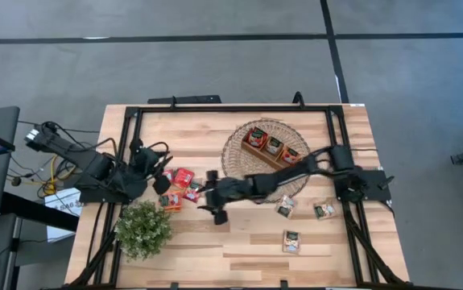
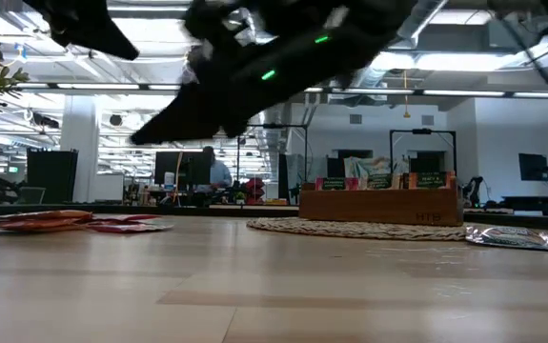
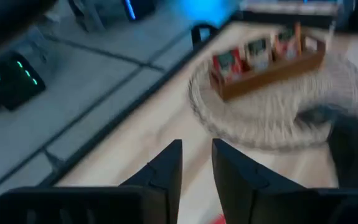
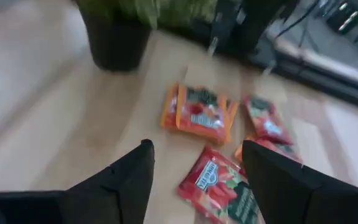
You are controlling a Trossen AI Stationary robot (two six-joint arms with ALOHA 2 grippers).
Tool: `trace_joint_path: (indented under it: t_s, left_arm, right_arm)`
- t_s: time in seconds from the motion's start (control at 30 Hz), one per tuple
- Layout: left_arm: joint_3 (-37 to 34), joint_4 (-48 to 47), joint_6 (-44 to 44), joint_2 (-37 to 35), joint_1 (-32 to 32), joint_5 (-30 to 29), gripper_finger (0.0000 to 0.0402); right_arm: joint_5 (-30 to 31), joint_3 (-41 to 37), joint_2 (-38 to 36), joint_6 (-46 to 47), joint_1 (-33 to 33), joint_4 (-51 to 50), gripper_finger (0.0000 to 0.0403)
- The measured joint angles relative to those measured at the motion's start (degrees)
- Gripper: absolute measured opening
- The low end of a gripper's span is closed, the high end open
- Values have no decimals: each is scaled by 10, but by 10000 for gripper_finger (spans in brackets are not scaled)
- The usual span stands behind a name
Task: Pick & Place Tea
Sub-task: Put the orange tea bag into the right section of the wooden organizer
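Observation:
Several red and orange tea sachets (image 1: 181, 184) lie flat in a loose cluster on the wooden table, left of centre. My right gripper (image 1: 204, 196) reaches across from the right and hovers open just right of them. In the right wrist view its fingers (image 4: 197, 155) stand wide apart above a red sachet (image 4: 219, 186), with an orange one (image 4: 197, 115) beyond. My left gripper (image 1: 165, 179) is raised at the cluster's left edge. Its fingers (image 3: 196, 155) show a narrow gap with nothing between them. Three green-and-white sachets (image 1: 286, 207) lie to the right.
A brown wooden tray (image 1: 271, 147) holding upright sachets stands on a round woven mat (image 1: 235, 157) at the far centre-right. A bushy potted plant (image 1: 144, 229) stands near the front left, close to the cluster. Bare wood lies along the near edge.

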Motion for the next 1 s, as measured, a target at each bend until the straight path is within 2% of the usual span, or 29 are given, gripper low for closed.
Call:
trace_joint_path:
  t_s: [0.07,0.2,0.43,0.53,0.67,1.0]
  left_arm:
    - [-2,1,4,-1,0,-20,78]
    - [-2,2,4,-1,0,-23,78]
    - [-2,7,1,6,0,-13,78]
    - [-2,7,2,7,0,-9,78]
    - [-2,7,7,7,0,-9,78]
    - [-2,13,18,7,0,-9,78]
  right_arm:
    - [0,67,43,-18,-7,-49,225]
    - [5,187,112,-93,-11,-138,218]
    - [10,333,206,-249,-8,-223,217]
    - [41,356,227,-296,-8,-232,214]
    - [45,364,237,-361,-8,-227,208]
    - [14,363,237,-422,-25,-194,171]
